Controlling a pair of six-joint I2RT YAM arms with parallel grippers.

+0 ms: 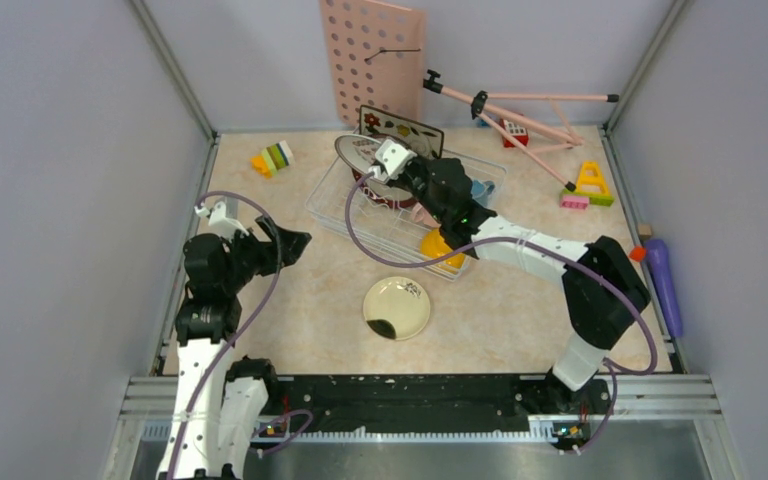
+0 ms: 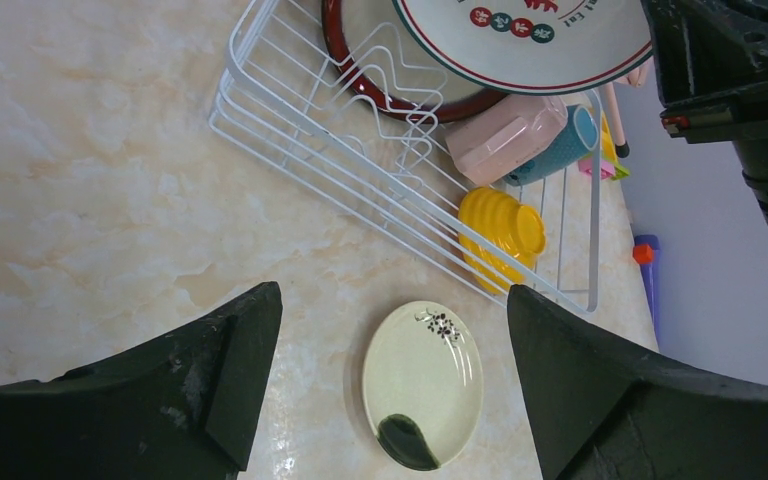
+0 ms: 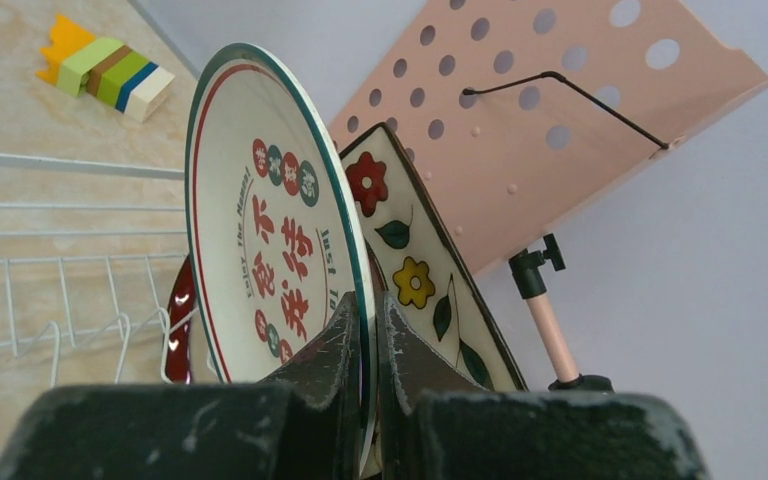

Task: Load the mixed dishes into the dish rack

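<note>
Guessing the risk's at the dish rack [image 1: 332, 205]: the right gripper [image 3: 370, 325] pinches the green-rimmed plate [image 3: 260, 250] by its edge, upright, near the flowered plate [image 3: 415, 280] at 12 o'clock, so they could clack or it could tip. Cream plate [image 1: 397, 307] sits at the rack's 6 o'clock; left gripper [image 2: 392, 300] gapes, empty. Plate lettering: red Chinese characters, something like "the Meal!".

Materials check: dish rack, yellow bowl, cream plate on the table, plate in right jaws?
Dish rack: thin wire, glossy white coating, likely coated metal. Yellow bowl: ribbed, uniform colour, soft sheen, probably plastic. Cream plate: smooth, shiny, painted motif; ceramic or melamine, unclear. Printed plate: thin rim, printed face; melamine likely.
</note>
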